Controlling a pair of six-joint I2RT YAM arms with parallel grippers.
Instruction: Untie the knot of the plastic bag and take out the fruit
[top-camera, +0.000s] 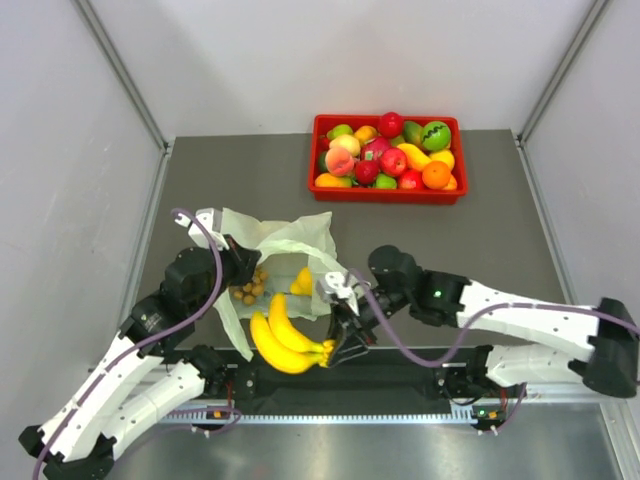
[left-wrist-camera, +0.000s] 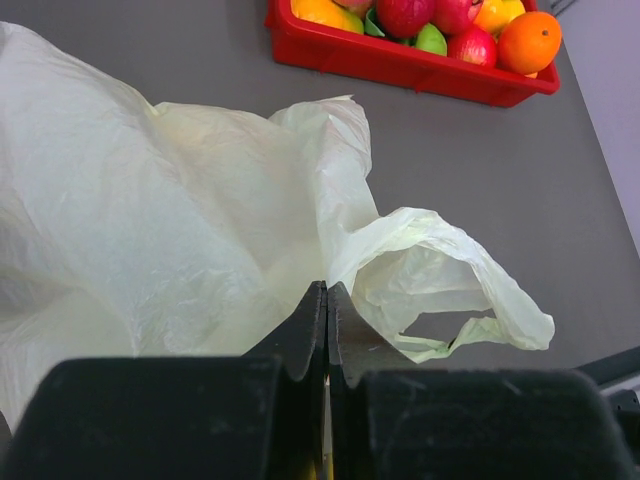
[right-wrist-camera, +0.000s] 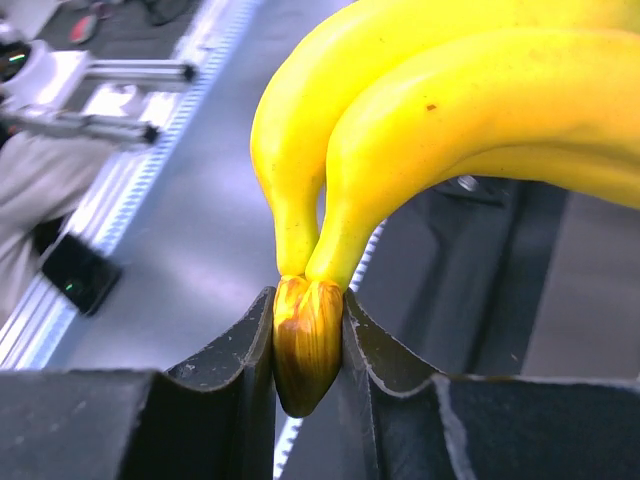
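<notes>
Clamps the right gripper (right-wrist-camera: 308, 312) on the brown stem of the banana bunch (top-camera: 283, 343), held outside the plastic bag (top-camera: 290, 240), just on the near side of its open mouth. Stretches the bunch's long axis leftward from those jaws. Presses the left gripper (left-wrist-camera: 326, 305) together, seemingly pinching bag film. Leaves tan berries (top-camera: 250, 290) and yellow pieces (top-camera: 303, 281) inside, nearer the left gripper.

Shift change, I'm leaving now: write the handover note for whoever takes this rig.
Left claw: shut, pinching the edge of the plastic bag.
Right claw: shut on the stem of the banana bunch, which is outside the bag near the table's front edge.
Done: the bag lies open, no knot visible.
To do: set the bunch down; take out the tan berries and yellow piece at the bag's mouth.
</notes>
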